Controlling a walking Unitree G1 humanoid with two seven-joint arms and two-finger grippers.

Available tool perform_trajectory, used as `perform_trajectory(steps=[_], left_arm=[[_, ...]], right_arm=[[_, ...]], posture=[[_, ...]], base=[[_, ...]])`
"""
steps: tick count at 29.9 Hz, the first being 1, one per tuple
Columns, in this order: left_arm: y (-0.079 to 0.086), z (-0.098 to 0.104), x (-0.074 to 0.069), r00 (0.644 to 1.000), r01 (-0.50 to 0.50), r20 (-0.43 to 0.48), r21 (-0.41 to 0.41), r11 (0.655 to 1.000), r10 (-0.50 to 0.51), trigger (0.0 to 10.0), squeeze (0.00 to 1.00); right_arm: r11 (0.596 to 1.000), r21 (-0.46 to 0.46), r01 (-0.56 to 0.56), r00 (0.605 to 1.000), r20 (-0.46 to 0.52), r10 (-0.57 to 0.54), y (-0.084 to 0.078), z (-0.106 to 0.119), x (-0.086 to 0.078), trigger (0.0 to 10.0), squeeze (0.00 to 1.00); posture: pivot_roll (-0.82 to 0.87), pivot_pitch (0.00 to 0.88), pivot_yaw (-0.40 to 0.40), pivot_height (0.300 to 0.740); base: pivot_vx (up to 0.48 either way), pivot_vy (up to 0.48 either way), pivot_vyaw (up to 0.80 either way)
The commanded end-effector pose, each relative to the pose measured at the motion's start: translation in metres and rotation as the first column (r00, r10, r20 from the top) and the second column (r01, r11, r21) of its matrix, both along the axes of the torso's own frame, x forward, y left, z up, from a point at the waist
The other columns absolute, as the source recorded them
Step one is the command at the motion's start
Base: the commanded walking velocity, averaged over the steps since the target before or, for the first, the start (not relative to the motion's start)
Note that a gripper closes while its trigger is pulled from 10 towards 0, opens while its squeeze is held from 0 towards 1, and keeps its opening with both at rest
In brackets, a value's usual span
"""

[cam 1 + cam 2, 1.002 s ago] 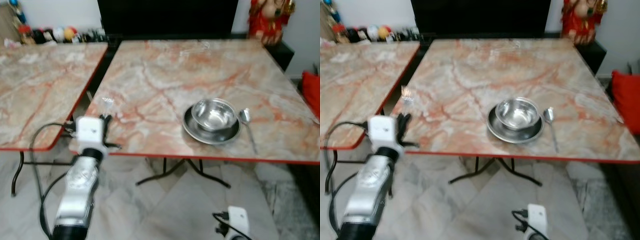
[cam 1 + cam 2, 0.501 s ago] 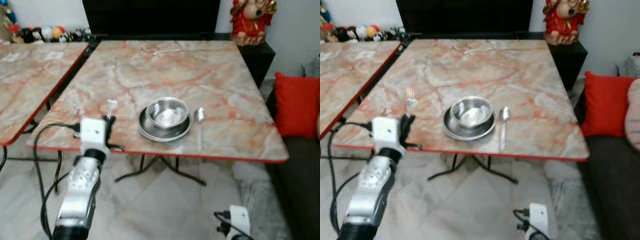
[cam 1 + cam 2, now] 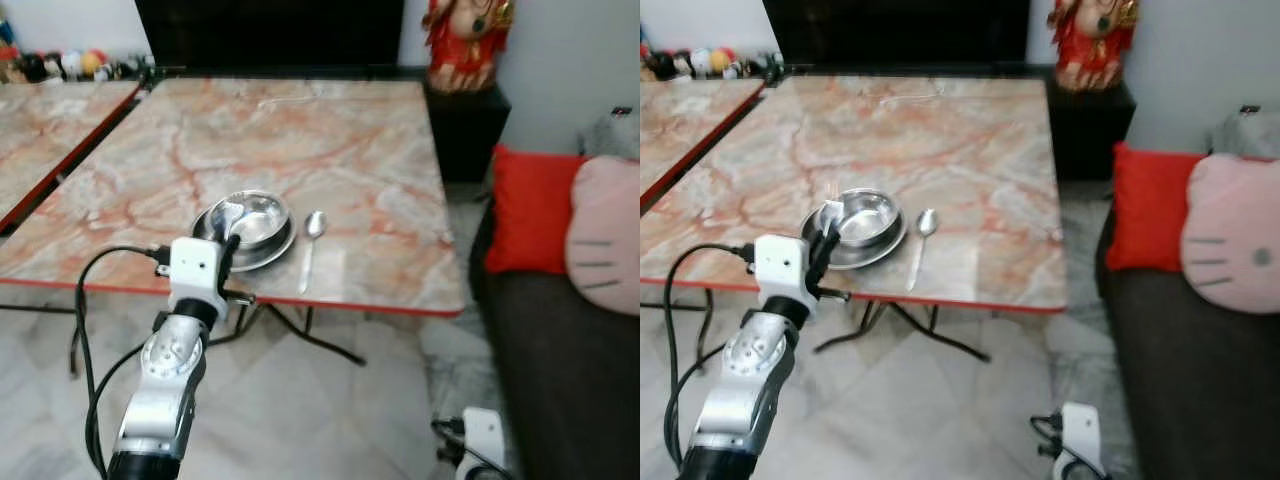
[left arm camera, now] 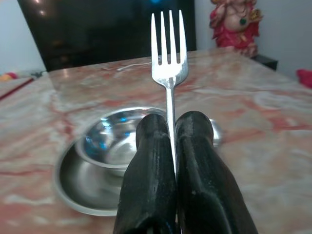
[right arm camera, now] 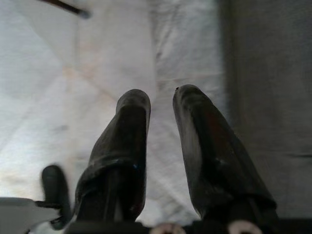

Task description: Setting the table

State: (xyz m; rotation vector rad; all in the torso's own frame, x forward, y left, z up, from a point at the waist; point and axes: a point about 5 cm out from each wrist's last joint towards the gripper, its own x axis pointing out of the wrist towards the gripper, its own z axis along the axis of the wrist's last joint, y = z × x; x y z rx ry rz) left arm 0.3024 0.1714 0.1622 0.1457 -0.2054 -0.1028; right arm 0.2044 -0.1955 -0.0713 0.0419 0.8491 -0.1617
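While clamped on the fork [image 4: 168, 73], left hand [image 4: 170, 122] near bowl [image 3: 250, 217]; right hand [image 5: 161, 105] apart.

A bowl [image 3: 252, 216] sits in a plate [image 3: 272, 251] near the front edge of the table [image 3: 340, 150]. A spoon [image 3: 311, 240] lies just right of the plate. A sofa [image 3: 560, 350] stands right of the table.

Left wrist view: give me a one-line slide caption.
Left end effector holds a fork upright, tines up, above the steel bowl nested in its plate.
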Motion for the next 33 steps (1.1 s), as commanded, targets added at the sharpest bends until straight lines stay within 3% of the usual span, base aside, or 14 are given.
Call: perform_trajectory(steps=[1,9,18,28,33], left_arm=[[0.003,0.002,-0.003,1.000,0.009,0.010,-0.017,1.000,-0.009,10.0,0.00],[0.001,0.001,-0.004,1.000,0.026,-0.007,-0.050,0.998,-0.027,10.0,0.00],[0.000,-0.001,-0.003,0.999,0.039,-0.017,-0.048,0.998,-0.040,10.0,0.00],[0.000,-0.002,-0.006,0.999,0.036,-0.031,-0.047,0.998,-0.037,10.0,0.00],[-0.010,-0.006,-0.007,0.992,0.102,-0.067,-0.075,0.992,-0.107,10.0,0.00]], right_arm=[[1.000,0.030,-0.003,1.000,-0.020,0.004,0.009,-0.004,-0.004,10.0,0.00],[0.999,0.032,0.002,1.000,-0.018,-0.001,0.009,-0.004,-0.005,10.0,0.00],[0.999,0.033,0.006,1.000,-0.021,-0.006,0.008,-0.005,-0.007,10.0,0.00],[1.000,0.029,-0.007,1.000,-0.022,0.008,0.007,-0.004,-0.006,10.0,0.00],[1.000,0.028,-0.013,0.999,-0.029,0.014,0.006,-0.005,-0.007,10.0,0.00]], posture=[[0.02,0.062,0.018,0.740],[0.02,0.071,0.020,0.740],[0.02,0.071,0.014,0.740],[0.02,0.076,0.007,0.740],[0.03,0.080,0.003,0.740]], base=[[0.000,0.000,0.00],[0.000,0.000,0.00],[0.287,0.000,-0.47],[0.243,0.000,0.00],[0.000,0.000,0.00]])
